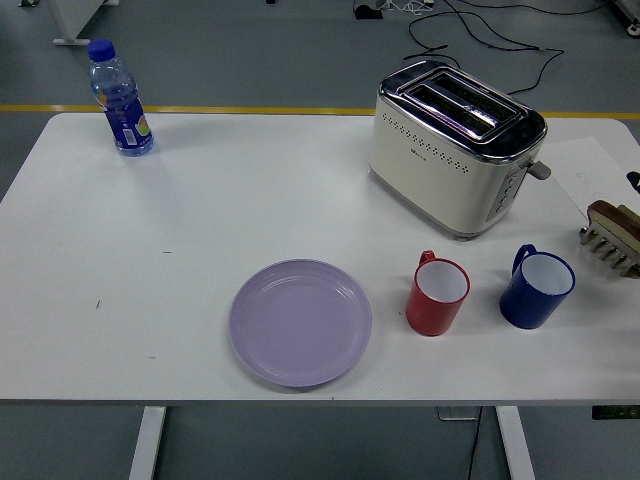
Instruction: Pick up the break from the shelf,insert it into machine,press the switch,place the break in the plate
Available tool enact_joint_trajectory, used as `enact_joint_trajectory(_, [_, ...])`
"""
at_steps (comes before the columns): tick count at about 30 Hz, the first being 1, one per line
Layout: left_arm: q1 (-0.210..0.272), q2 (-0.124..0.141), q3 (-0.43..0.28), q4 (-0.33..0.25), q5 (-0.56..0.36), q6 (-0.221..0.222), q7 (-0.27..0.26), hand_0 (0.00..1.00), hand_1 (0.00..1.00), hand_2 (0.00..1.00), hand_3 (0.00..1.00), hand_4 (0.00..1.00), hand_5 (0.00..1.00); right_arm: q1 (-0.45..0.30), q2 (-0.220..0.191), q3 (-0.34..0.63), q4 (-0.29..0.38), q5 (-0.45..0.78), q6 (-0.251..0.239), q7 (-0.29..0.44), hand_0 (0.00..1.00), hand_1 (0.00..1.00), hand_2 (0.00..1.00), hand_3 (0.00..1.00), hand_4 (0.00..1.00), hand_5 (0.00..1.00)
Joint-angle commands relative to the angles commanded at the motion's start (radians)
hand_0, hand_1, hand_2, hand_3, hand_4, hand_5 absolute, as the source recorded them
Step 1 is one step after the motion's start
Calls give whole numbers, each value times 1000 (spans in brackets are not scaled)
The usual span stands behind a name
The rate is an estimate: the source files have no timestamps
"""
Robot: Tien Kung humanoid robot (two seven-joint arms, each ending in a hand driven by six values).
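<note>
White worktop (150, 300) fills your view, and of the robot's hands only a bit of the right one shows, at the picture's right edge, wide open; the left one is out of view. At about 1 o'clock from the centre you have the cream and chrome toaster (457, 150), its two slots facing up and its lever on the side turned toward 4 o'clock. At 3 o'clock, right at the picture's edge, sits a rack (611, 241) with a brown slice of bread (617, 216) standing in it; only part of both is in view. Toward 6 o'clock lies the lilac plate (300, 321), bare. Just beside it at 4 o'clock stands a red cup (437, 295), white inside, handle pointing toward 12 o'clock. A blue cup (536, 287) stands near the red one, further toward 3 o'clock, apart from it. Over at 10 o'clock, well away from the rest, a water bottle (120, 98) with a blue cap stands upright near the far edge
</note>
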State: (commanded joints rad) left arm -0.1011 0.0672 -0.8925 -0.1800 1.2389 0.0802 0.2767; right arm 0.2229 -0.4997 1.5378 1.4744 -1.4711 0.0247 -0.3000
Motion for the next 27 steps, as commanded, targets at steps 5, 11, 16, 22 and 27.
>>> enact_joint_trajectory(5, [2,0,-2,0,3,0,0,653,582,590,601,329,948,-3,-1,-32,27,-163,18,-36,956,876,933,906,782,150])
enact_joint_trajectory(11, [3,2,-7,0,13,-2,2,653,582,590,599,327,943,8,6,-99,33,-407,40,-90,958,877,938,913,781,153])
enact_joint_trajectory(16, [1,3,-4,0,7,0,1,653,581,590,600,328,946,16,18,-124,18,-483,42,-107,966,879,944,920,780,161])
enact_joint_trajectory(22, [-1,3,0,0,-1,2,0,653,581,590,600,329,946,25,32,-143,7,-475,35,-116,967,879,944,921,779,168])
enact_joint_trajectory(27, [-3,3,0,0,-1,1,1,653,581,590,600,329,947,48,48,-167,-17,-491,13,-137,938,850,920,904,776,173])
